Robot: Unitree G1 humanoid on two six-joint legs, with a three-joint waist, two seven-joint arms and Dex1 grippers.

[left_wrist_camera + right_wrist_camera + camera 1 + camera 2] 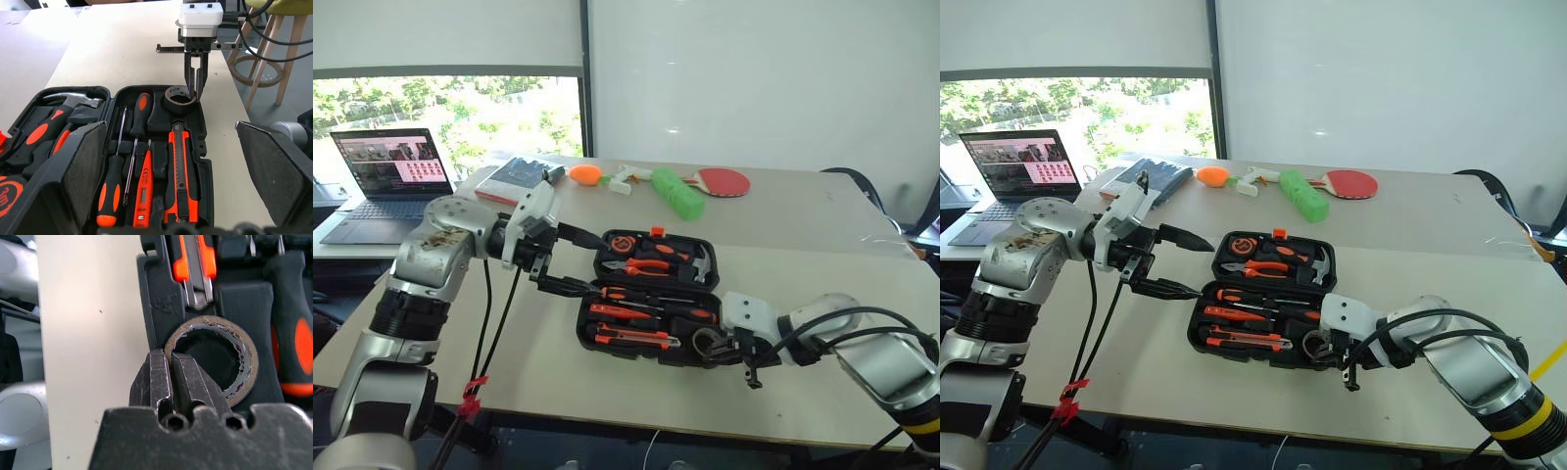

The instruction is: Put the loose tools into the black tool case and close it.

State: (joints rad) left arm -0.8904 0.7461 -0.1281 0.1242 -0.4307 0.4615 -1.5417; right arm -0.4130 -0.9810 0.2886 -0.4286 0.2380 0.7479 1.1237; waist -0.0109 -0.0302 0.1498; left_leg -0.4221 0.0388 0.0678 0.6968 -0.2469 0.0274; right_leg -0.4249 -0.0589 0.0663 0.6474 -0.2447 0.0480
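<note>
On the table (862,284), open case (651,299) lying flat for loading, screwdrivers (115,183), tester (145,193) and knife (182,169) already slotted. At its near corner, right gripper (197,90) clamped on the wall of the tape roll (217,357), seemingly seating it. Opposite, left gripper (579,262) hovering with fingers spread wide, holding nothing, likely waiting to shut the lid.

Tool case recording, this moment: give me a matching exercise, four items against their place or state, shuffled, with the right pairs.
Items:
1. left gripper
2. right gripper
3. roll of tape
4. red paddle

States:
A. shut on the roll's wall
B. on the far table beside the green block
C. open, hovering by the black tool case
D. in a corner pocket of the case's near half

Pairs: 1-C, 2-A, 3-D, 4-B
</note>
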